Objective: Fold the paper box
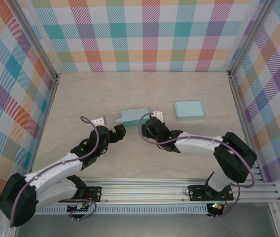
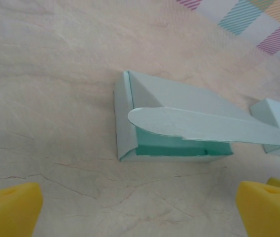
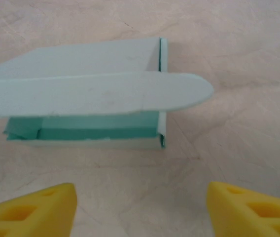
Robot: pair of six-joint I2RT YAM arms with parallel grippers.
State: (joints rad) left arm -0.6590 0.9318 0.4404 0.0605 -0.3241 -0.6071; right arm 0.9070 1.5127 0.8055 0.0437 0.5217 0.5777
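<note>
- At the centre of the overhead frame, the pale teal paper box [image 1: 135, 117] lies on the marble-patterned table [image 1: 81, 94], its lid flap half raised.
- Just below its left end sits the left gripper [image 1: 119, 131], and below its right end the right gripper [image 1: 147, 126].
- In each wrist view, the yellow fingertips [image 2: 9, 210] [image 3: 31, 210] stand wide apart in the bottom corners, gripping nothing, with the box above them, untouched.
- A second, closed box [image 1: 189, 109] lies further right.

Right wrist: paper box [image 3: 90, 59], its lid [image 3: 95, 94] runs off left edge | left wrist: I find second box [image 2: 278, 116] cut by right edge.
</note>
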